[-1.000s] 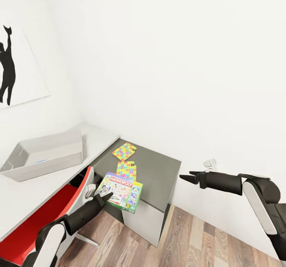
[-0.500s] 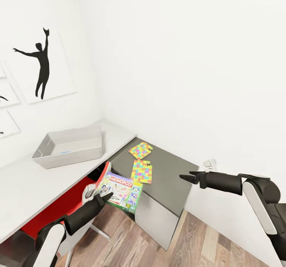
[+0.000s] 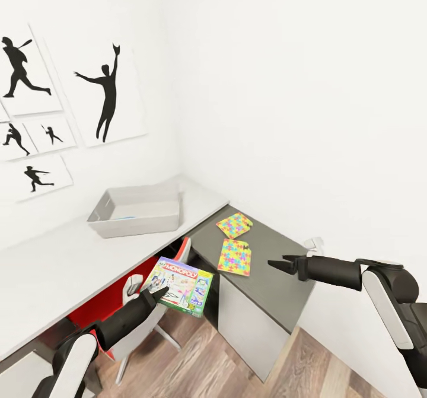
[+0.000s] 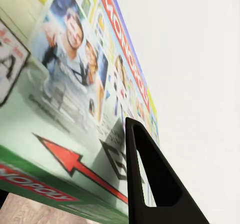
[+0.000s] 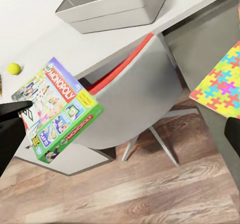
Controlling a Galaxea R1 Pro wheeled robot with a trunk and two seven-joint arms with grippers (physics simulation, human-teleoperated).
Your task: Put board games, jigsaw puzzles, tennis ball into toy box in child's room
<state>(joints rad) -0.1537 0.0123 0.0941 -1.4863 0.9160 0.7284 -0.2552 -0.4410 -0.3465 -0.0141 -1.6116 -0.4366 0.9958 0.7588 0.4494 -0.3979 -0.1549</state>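
In a white room with black sports pictures [image 3: 107, 92] on the wall, the Monopoly box [image 3: 179, 277] is up in the air over the wood floor [image 3: 204, 365], in front of the red chair [image 3: 112, 300], pinched at its edge by the left gripper [image 3: 148, 293]. The grey toy box [image 3: 137, 210] sits on the white table [image 3: 53, 270], and the two jigsaw puzzles [image 3: 235, 257] lie on the dark grey cabinet [image 3: 270, 270] beside it. A small tennis ball [image 5: 14, 68] rests on the white table, and the right gripper [image 3: 280, 264] hangs over the cabinet with its fingers wide apart, holding nothing.
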